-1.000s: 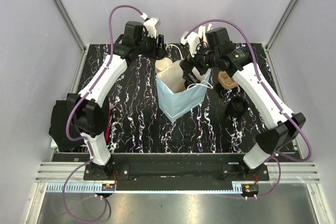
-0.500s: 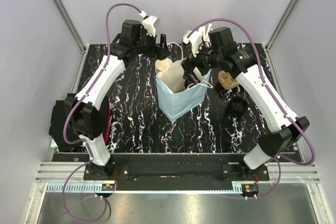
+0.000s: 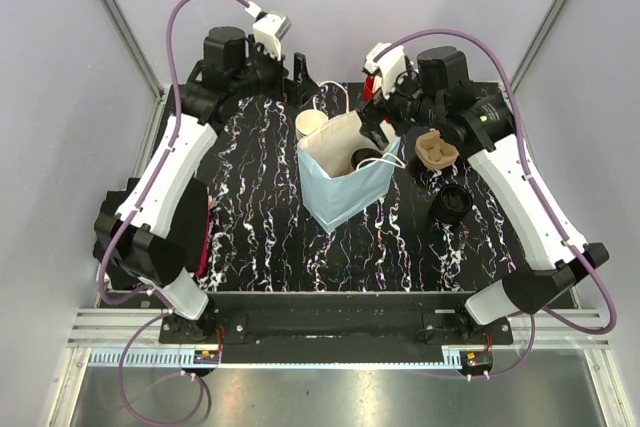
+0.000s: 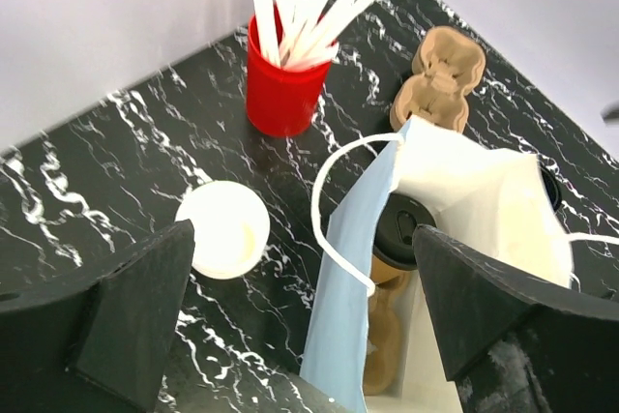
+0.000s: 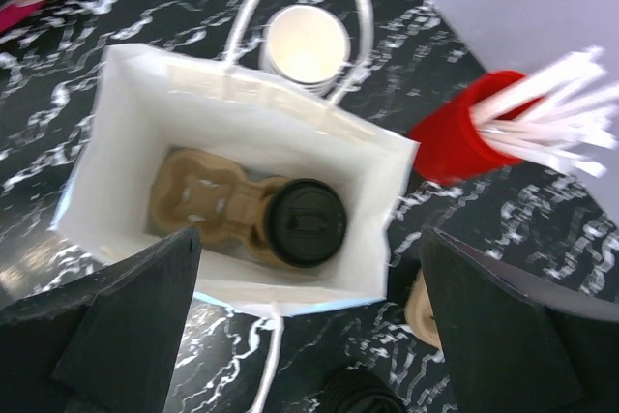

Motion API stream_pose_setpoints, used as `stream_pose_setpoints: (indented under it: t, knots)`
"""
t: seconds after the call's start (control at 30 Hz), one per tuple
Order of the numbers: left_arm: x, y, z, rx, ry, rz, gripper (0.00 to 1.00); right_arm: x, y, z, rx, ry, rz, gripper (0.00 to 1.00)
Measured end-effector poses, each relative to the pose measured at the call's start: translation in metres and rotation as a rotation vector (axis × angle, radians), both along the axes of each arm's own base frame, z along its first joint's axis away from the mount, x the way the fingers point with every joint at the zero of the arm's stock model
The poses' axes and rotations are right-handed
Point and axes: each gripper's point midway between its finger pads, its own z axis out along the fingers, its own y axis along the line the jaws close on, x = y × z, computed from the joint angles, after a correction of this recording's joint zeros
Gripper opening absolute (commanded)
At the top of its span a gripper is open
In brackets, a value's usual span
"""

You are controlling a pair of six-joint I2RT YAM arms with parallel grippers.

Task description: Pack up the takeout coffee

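Observation:
The takeout coffee, a brown cup under a black lid (image 5: 306, 222), stands in a cardboard carrier (image 5: 208, 198) inside the open light-blue paper bag (image 3: 345, 197). It also shows in the top view (image 3: 363, 157) and the left wrist view (image 4: 404, 231). My right gripper (image 3: 378, 112) is open and empty, above the bag's far right corner; in its wrist view (image 5: 309, 336) the jaws stand wide over the bag. My left gripper (image 3: 303, 77) is open and empty, high behind the bag; its wrist view (image 4: 319, 336) looks down on the bag's rim.
A lidless white-lined cup (image 3: 311, 123) stands just behind the bag. A red cup of white sticks (image 4: 280, 94) is at the back. A spare cardboard carrier (image 3: 435, 150) and a stack of black lids (image 3: 452, 204) lie right of the bag. A black box (image 3: 115, 237) sits at the left edge.
My right gripper has lifted out of the bag and backed off, leaving the lidded cup inside. My left gripper has risen and drawn back from the bag's rim.

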Motion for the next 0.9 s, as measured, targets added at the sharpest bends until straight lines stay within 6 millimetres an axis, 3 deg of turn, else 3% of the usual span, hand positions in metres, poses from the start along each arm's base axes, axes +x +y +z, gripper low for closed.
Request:
stream_pose_setpoints:
  t: [0.23, 0.43, 0.6, 0.77, 0.9]
  knots:
    - [-0.016, 0.02, 0.042, 0.016, -0.126, 0.051, 0.99, 0.022, -0.031, 0.029, 0.007, -0.128, -0.192, 1.0]
    - [-0.011, 0.053, 0.059, 0.061, -0.198, 0.167, 0.99, 0.044, -0.086, 0.045, 0.026, -0.207, -0.408, 1.0]
    - [0.011, 0.078, 0.043, 0.099, -0.159, 0.245, 0.99, 0.06, -0.132, 0.033, 0.018, -0.21, -0.559, 1.0]
    - [0.027, 0.084, 0.004, 0.134, -0.066, 0.249, 0.99, 0.071, -0.14, 0.002, -0.016, -0.166, -0.6, 1.0]
    - [0.024, 0.079, -0.021, 0.159, -0.011, 0.202, 0.99, 0.1, -0.151, -0.013, 0.001, -0.143, -0.673, 0.91]
